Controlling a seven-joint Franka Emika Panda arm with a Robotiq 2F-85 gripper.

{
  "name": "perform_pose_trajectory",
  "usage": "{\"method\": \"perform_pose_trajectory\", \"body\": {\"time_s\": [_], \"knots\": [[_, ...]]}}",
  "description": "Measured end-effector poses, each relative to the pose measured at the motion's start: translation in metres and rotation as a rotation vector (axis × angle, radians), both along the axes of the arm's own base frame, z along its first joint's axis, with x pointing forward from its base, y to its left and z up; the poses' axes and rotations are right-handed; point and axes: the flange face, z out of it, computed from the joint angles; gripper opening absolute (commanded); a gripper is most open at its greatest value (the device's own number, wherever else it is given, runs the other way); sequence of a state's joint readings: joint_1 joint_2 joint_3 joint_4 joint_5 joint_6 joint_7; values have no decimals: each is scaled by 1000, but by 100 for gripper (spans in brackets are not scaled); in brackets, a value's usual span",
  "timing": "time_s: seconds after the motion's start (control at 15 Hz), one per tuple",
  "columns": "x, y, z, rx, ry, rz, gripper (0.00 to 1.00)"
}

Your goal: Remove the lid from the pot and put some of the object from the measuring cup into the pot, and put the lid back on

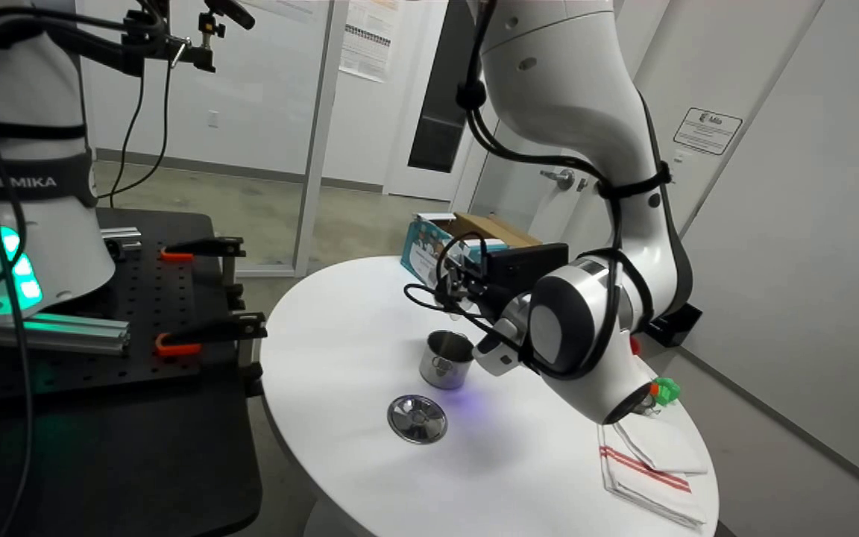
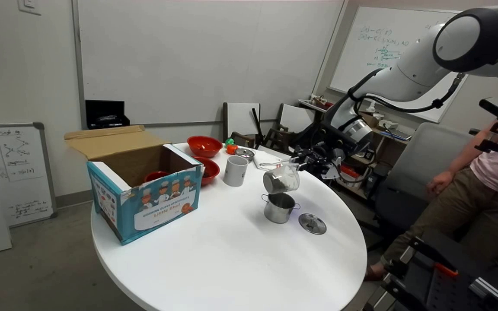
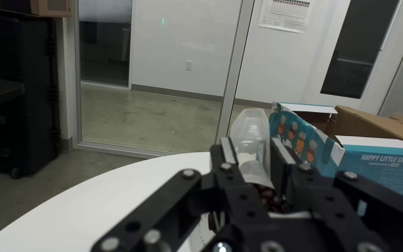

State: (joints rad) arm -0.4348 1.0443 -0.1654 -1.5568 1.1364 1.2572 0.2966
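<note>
Lid [image 2: 312, 223] beside pot [image 2: 277, 214], on table [image 2: 231, 259], measuring cup [image 2: 281, 179] above

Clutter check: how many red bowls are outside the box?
2, in an exterior view: the far bowl beside the orange thing, and the near bowl between box and mug, partly hidden by the box. Something red sits inside the box; I can't tell what.

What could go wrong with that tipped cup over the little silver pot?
Spill: the clear measuring cup is tilted above the small silver pot, so its contents, hard to make out here, might miss and land on the white table.

Bump: the cup looks very close to the pot, so lowering it more could knock the pot.

Slip: the gripper holds the cup at one side only, so it might twist or slide out.
</note>
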Motion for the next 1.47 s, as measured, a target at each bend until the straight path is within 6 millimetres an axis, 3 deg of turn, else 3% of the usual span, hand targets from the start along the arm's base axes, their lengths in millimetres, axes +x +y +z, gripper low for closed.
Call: {"method": "perform_pose_trajectory", "body": {"time_s": [0.87,1.47], "knots": [[21,4,-10,-9,32,2,7],[15,-7,-18,61,31,-15,7]]}}
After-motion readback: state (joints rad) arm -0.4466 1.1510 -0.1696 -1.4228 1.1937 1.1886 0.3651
